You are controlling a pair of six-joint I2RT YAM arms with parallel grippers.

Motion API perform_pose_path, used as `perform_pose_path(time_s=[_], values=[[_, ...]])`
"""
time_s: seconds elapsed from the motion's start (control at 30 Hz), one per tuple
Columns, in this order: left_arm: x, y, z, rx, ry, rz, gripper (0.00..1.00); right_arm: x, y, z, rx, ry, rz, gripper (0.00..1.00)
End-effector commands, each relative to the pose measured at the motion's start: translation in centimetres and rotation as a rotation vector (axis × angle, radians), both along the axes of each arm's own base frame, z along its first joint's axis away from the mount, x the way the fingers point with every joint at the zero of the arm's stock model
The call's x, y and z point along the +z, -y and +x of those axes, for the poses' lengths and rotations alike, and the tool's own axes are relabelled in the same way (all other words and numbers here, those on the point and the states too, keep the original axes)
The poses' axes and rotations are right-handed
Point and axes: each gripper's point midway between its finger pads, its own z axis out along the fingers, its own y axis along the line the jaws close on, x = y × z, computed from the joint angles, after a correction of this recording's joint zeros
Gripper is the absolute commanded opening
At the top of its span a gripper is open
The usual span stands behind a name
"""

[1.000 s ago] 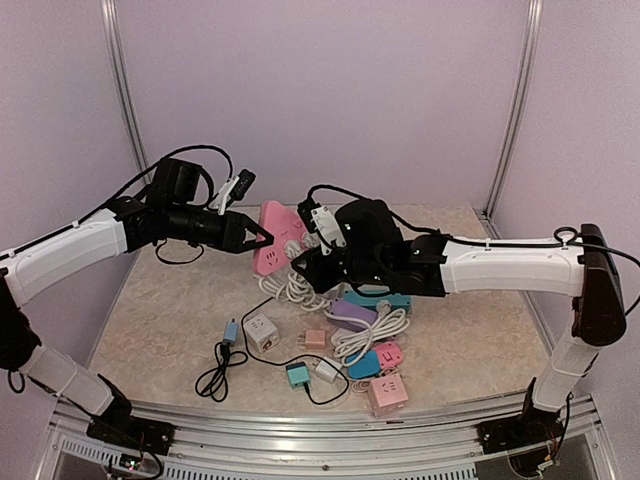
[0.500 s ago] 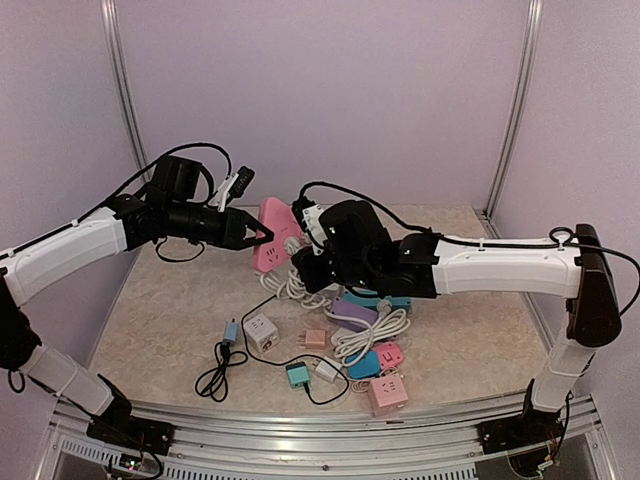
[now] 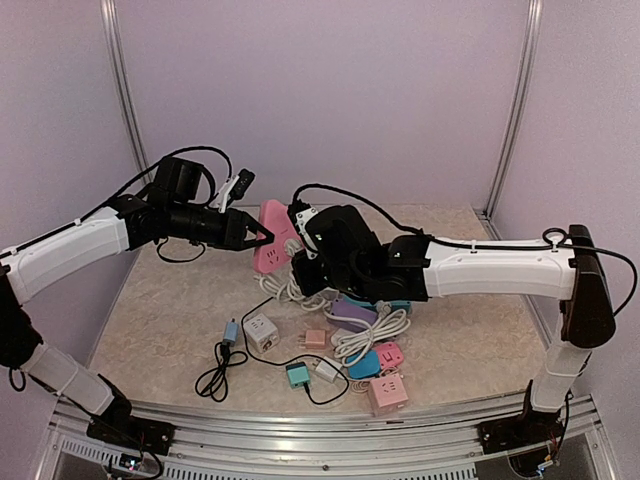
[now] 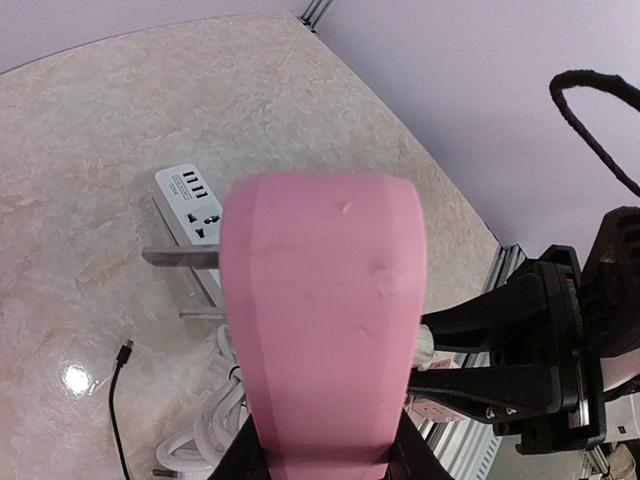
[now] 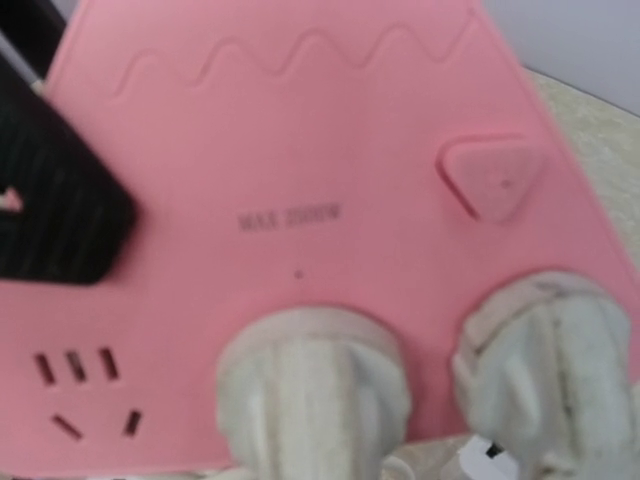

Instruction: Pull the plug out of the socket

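Now the left gripper (image 3: 260,236) clamps the pink triangular socket (image 3: 274,226) mid-frame. Beside its white plugs (image 5: 312,390) sits the right gripper (image 3: 302,266), grip impossible to tell

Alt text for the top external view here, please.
Two white-and-black robot arms meet at a pink triangular plastic socket block at mid-table: the left hand grips its left side, and the right hand crowds its right side. Coiled white cords and small cube adapters litter the beige marbled table in front.

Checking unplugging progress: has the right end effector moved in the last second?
Yes. The right end effector turned in place beside the pink socket.
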Motion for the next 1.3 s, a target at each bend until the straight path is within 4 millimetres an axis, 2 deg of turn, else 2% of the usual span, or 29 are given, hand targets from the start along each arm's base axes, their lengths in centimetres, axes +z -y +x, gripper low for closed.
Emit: perform_pose_path(time_s=[0.0, 0.13, 0.53, 0.87, 1.27], values=[[4.1, 0.4, 1.1, -0.008, 0.102, -0.095, 0.00, 2.1, -0.3, -0.7, 0.010, 0.031, 0.053, 0.00], [4.8, 0.7, 0.5, -0.043, 0.124, -0.111, 0.00, 2.8, -0.2, -0.8, 0.041, 0.020, 0.105, 0.00], [6.4, 1.2, -1.2, -0.116, 0.186, -0.141, 0.00, 2.9, 0.6, -0.9, 0.154, -0.079, 0.289, 0.00], [6.1, 1.0, -0.8, -0.092, 0.183, -0.128, 0.00, 2.2, 0.7, -0.6, 0.139, -0.087, 0.269, 0.00], [4.6, 0.4, 0.8, -0.013, 0.128, -0.089, 0.00, 2.0, 0.8, -0.5, 0.081, -0.033, 0.200, 0.00]])
